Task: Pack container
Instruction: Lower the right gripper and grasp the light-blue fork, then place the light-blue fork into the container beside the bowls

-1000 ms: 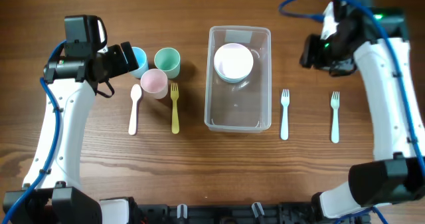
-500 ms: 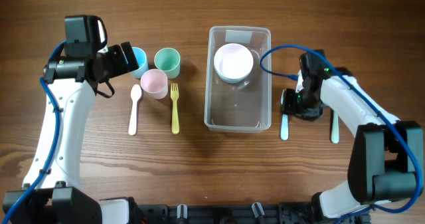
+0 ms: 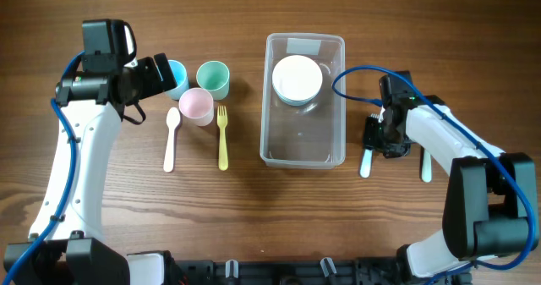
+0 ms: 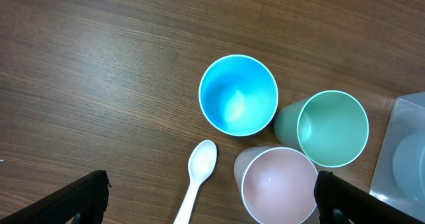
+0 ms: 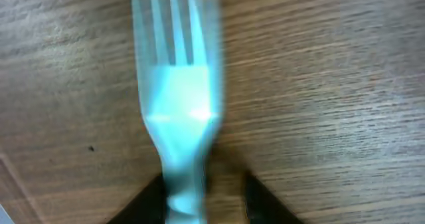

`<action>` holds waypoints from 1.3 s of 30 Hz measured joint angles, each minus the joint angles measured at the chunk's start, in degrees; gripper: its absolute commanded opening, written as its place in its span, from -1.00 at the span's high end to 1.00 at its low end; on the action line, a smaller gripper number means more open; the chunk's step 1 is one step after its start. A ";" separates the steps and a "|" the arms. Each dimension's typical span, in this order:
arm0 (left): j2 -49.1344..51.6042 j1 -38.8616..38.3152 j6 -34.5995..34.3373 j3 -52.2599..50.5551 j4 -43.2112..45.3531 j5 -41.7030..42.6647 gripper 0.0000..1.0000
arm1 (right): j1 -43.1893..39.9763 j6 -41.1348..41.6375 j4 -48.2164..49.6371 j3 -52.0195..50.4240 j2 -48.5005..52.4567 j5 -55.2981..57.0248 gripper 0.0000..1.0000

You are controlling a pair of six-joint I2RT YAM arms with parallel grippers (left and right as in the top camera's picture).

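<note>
Only bowls [image 3: 297,78] are in the container [image 3: 301,139], cups [image 3: 195,106] and cutlery [image 3: 223,141] left out; right gripper [image 3: 378,139] straddles a fork [image 5: 178,111] unclosed, left gripper [image 4: 211,196] gapes empty.

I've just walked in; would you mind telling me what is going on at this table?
The robot is packing tableware into the clear container, which already holds stacked bowls. The right gripper is down at the table beside the container, its open fingers straddling a light blue fork without clamping it yet. The left gripper hovers open and empty over the blue cup, green cup, pink cup and white spoon.
</note>
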 measured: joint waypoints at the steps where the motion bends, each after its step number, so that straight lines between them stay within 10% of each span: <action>1: 0.00 0.00 0.00 0.00 0.00 0.00 -0.99 | 0.00 0.20 0.04 0.00 0.00 0.17 0.59; 4: 0.00 0.00 0.00 0.00 0.00 0.00 -0.99 | -0.02 0.72 0.07 -0.04 0.00 0.48 0.90; 16: 0.00 0.00 0.00 0.00 0.00 0.00 -0.99 | 3.87 -3.56 -19.82 25.05 -11.98 0.70 0.91; 26: 0.00 0.00 0.00 0.00 0.02 0.00 -0.99 | 21.22 -54.14 -19.47 29.64 -7.61 -13.88 0.91; 39: 0.00 0.00 0.02 0.00 0.00 0.00 -0.99 | 25.59 -67.73 -26.49 29.64 10.84 -13.55 0.91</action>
